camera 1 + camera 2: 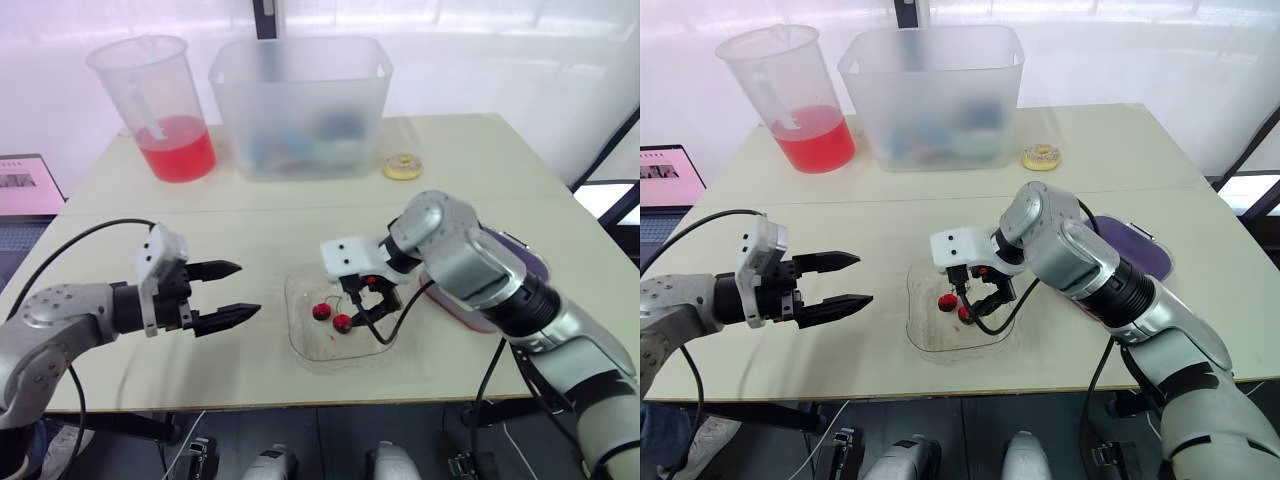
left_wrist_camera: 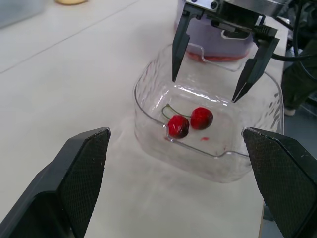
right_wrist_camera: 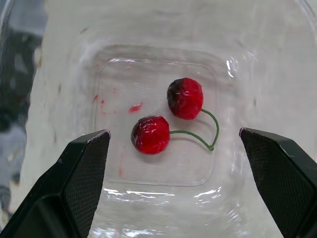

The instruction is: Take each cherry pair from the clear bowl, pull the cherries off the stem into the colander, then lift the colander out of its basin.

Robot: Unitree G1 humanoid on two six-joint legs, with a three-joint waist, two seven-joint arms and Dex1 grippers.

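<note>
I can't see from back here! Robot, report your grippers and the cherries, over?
Right gripper open, poised over the clear bowl. Left gripper open, off to one side. Cherry pair loose in bowl. Nothing in the way.

Left hand (image 1: 245,290) held level, fingers spread wide, pointing rightward, right hand (image 2: 204,89) fingers parted, aimed downward

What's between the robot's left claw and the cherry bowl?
Just bare table, seen in the left eye view, between the left gripper and the clear bowl.
</note>
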